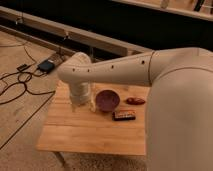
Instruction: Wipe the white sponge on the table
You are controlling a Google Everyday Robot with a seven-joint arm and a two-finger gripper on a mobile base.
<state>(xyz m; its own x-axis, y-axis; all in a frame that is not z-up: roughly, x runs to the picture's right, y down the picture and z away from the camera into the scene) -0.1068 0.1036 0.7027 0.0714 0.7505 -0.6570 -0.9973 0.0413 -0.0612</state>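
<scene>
Over table [85, 132], bent arm [115, 70], jaws down.

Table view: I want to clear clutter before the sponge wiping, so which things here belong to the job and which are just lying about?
Job: table; gripper, high over its far left part, just left of the purple bowl; sponge, which I cannot pick out here.
Lying about: purple bowl; red thing; dark packet; dark box on the floor.
</scene>
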